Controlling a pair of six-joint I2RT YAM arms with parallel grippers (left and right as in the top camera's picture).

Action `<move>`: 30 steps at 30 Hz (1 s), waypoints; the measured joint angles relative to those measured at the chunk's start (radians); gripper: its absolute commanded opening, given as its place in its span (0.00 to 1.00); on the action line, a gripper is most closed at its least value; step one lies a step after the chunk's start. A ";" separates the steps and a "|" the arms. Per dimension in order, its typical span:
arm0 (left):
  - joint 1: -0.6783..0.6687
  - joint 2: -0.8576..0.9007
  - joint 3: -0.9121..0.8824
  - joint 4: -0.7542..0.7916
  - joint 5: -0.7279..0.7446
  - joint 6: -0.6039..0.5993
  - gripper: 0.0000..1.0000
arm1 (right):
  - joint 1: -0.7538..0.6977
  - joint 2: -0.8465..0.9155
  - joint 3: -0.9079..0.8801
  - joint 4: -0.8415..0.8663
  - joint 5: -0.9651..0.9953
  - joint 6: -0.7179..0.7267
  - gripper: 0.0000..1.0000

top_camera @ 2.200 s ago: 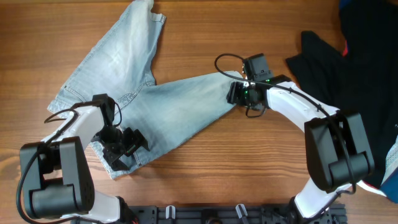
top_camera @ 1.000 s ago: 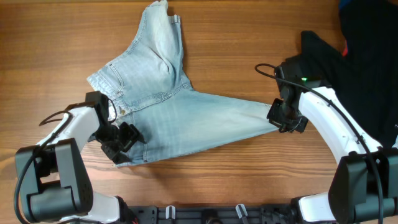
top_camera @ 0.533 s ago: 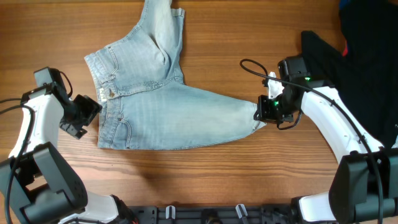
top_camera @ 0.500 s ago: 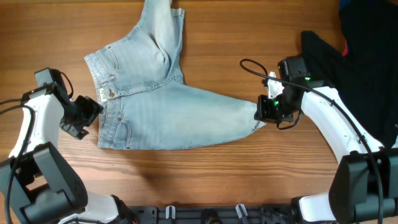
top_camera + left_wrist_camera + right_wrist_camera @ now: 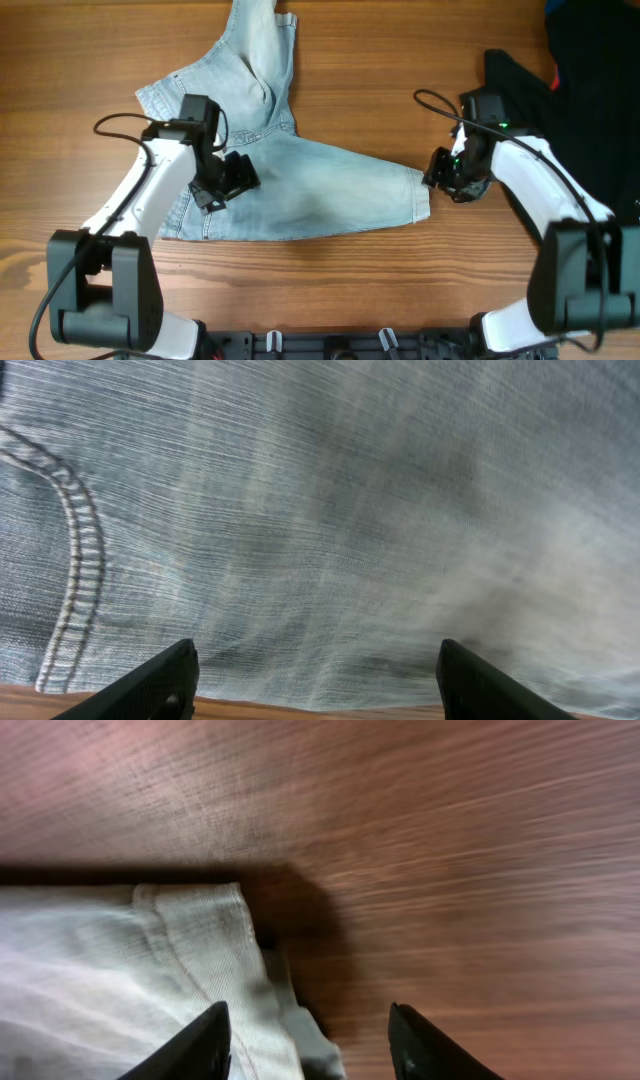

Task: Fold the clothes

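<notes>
The pale light-blue denim clothes (image 5: pixel 300 190) lie spread on the wooden table, one leg running right, the other up toward the back edge. My left gripper (image 5: pixel 228 180) hovers over the left part of the denim near the waistband; in the left wrist view its fingers (image 5: pixel 315 685) are wide open with denim (image 5: pixel 320 510) filling the picture. My right gripper (image 5: pixel 446 180) sits at the hem of the right leg; in the right wrist view its fingers (image 5: pixel 308 1040) are open, with the leg hem (image 5: pixel 200 970) lying between them.
A large black garment (image 5: pixel 580 90) lies at the right side and back right corner of the wooden table (image 5: pixel 400 60), close behind my right arm. A bit of blue and red fabric shows at the far right edge.
My left gripper swung from the table left of the waistband to above the denim's left part. My right gripper let go of the leg hem and shifted slightly right. The denim stays flat.
</notes>
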 measured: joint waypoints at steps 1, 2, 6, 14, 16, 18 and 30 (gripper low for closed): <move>-0.017 0.000 0.000 0.000 -0.010 0.000 0.77 | 0.000 0.038 -0.002 0.012 -0.033 -0.013 0.55; -0.032 0.000 0.000 0.000 -0.019 0.000 0.77 | 0.000 0.061 -0.003 0.022 -0.055 -0.028 0.56; -0.050 0.000 -0.005 0.013 -0.029 0.000 0.77 | 0.005 0.119 -0.002 0.048 -0.198 -0.111 0.15; -0.050 0.002 -0.125 0.126 -0.037 0.000 0.73 | 0.023 0.141 -0.001 0.066 -0.233 -0.123 0.04; -0.050 0.002 -0.167 0.166 -0.037 0.000 0.73 | 0.030 0.096 -0.001 0.048 -0.187 -0.093 0.04; -0.050 0.002 -0.183 0.177 -0.038 0.000 0.73 | 0.041 -0.018 0.005 0.045 -0.158 -0.082 0.05; -0.050 -0.005 -0.191 0.184 -0.037 0.000 0.76 | 0.366 -0.199 0.035 -0.089 0.346 -0.034 0.34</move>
